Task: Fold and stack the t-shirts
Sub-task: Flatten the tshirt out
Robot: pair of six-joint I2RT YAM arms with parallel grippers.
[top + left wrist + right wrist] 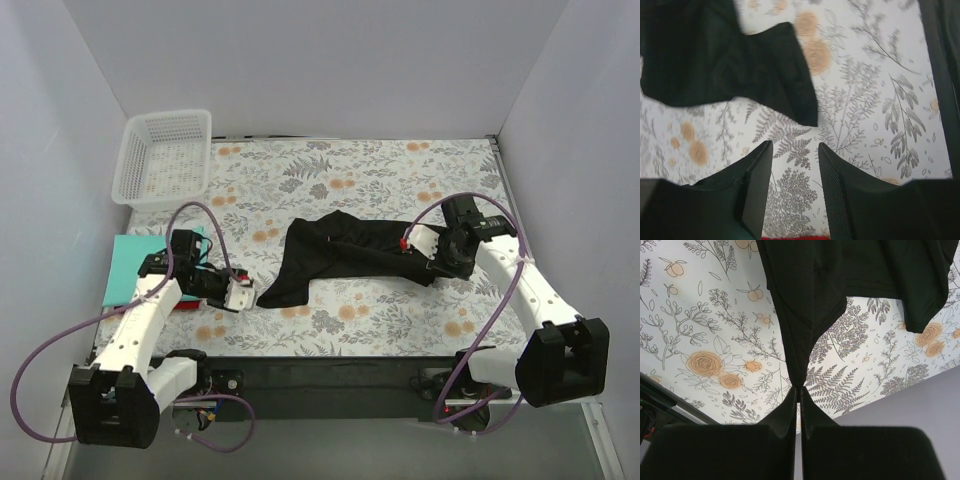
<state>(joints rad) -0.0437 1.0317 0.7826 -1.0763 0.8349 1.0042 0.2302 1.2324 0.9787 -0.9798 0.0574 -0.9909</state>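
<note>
Built of white links (pixel 145 320) and black joints (pixel 562 362), draped in purple cables (pixel 197 205), tipped with ribbed black fingers (pixel 840 200)

In the left wrist view we get only part of the black shirt (pixel 715 60): it runs off the top and left edges and looks slightly blurred. A red sliver (pixel 795 238) at the bottom edge is cut too short for us to name. In the right wrist view the same cloth runs off the top edge, and its pinched tip vanishes between the fingers of the right gripper (pixel 799 390). From above, the left arm (pixel 150 320) covers part of the teal shirt (pixel 125 270).
</note>
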